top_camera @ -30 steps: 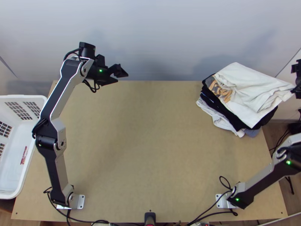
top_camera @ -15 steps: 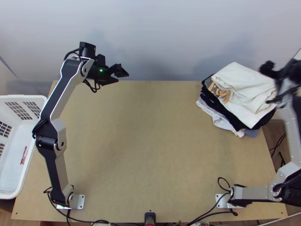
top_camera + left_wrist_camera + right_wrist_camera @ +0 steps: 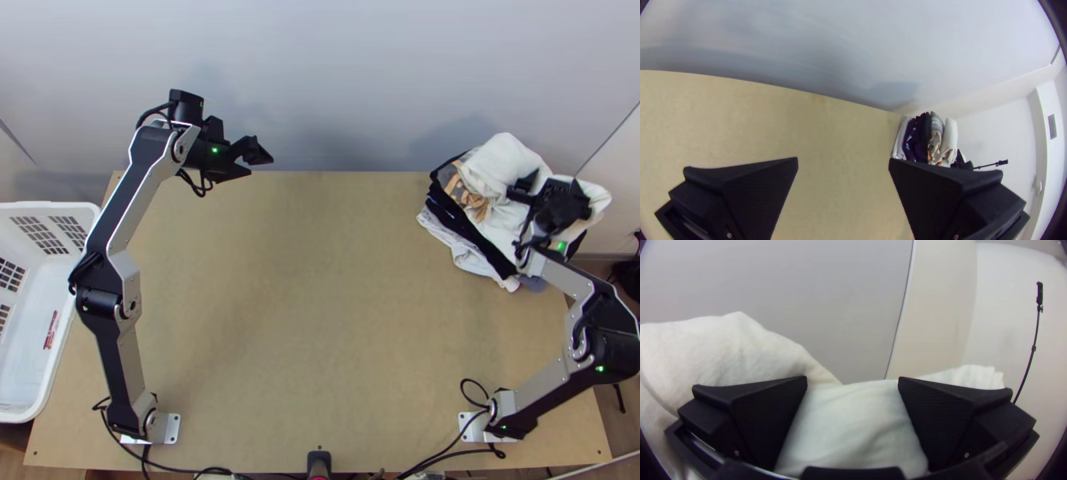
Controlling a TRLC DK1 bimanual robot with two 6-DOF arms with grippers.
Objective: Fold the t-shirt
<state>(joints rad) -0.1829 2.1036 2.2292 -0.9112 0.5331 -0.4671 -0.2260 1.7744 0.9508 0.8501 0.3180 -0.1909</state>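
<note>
Right tool (image 3: 852,380), upper right of top view: apart, pressed onto white t-shirt (image 3: 498,164), bunched on top of clothes stack (image 3: 460,228) | left tool (image 3: 261,166), upper left: also apart, with nothing between | step, as judged: settling it on pile; next, to lift straight up without dragging | red print (image 3: 50,330) on white basket (image 3: 50,400), lower left: unread

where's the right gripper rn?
Upper right in the top view: right gripper is open against the white cloth atop the clothes stack, at the table's far right corner.
</note>
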